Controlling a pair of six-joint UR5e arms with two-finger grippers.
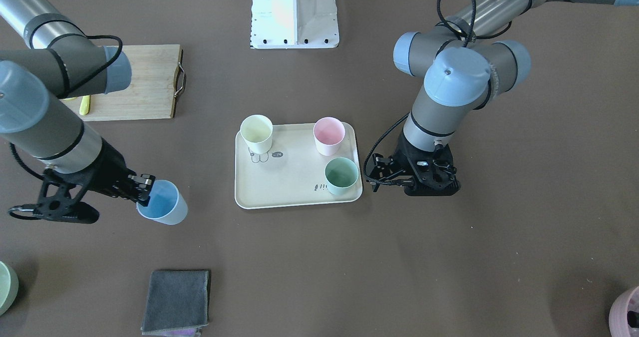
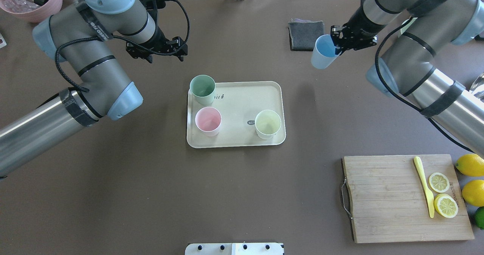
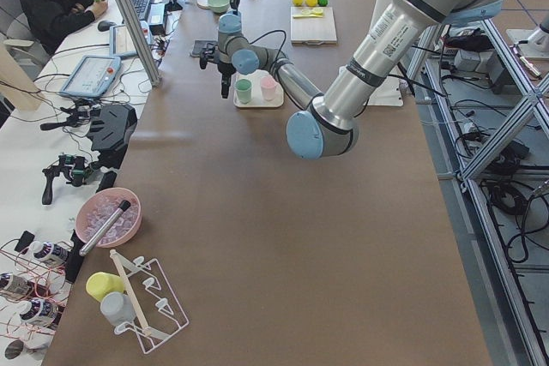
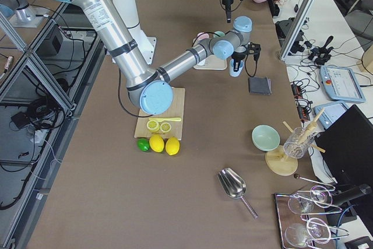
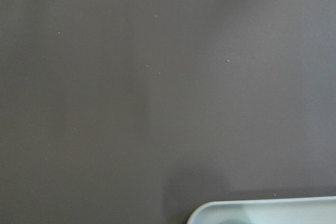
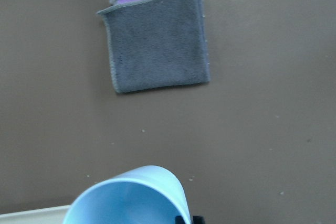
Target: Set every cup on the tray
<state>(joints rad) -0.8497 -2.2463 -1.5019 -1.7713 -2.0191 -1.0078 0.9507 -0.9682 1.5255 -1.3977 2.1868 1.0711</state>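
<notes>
Blue, seemingly light, stiff and smooth-walled, the fourth cup (image 1: 164, 208) hung tilted above the table (image 1: 319, 262), short of the tray (image 1: 292, 179), pinched at its rim by the clamped jaws of the right gripper (image 1: 145, 189), while those of the left gripper (image 1: 375, 175) stood apart, empty.

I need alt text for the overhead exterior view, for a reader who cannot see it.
The right end effector grips a tilted light blue cup by its rim, off the cream rectangular tray, where a mint green cup, a pink cup and a pale yellow cup stand upright. The left end effector is open and empty near the mint green cup.
</notes>
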